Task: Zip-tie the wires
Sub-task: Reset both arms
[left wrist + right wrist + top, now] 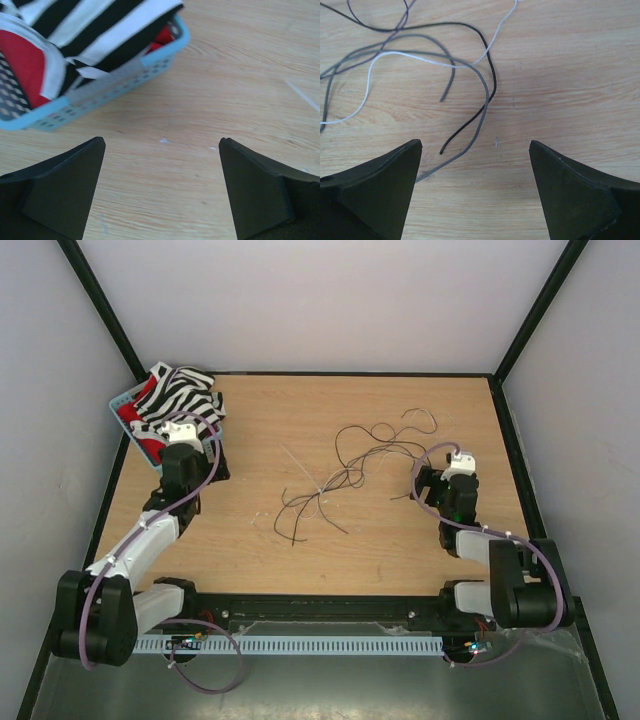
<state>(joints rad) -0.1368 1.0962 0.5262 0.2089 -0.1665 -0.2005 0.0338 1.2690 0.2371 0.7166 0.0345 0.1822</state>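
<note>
- Table (280,410): wood-grain top, with both arms reaching over it.
- Basket (100,92): blue, at the far left corner, holding striped cloth (182,392).
- Wires (322,487): a loose tangle mid-table, between the arms and nearer the right one.
- Left gripper (162,142): jaws wide apart, empty, near the basket.
- Right gripper (476,144): jaws wide apart, empty, with wire ends just ahead.
- Pale strip (298,466): thin, crossing the tangle's left side.
</note>
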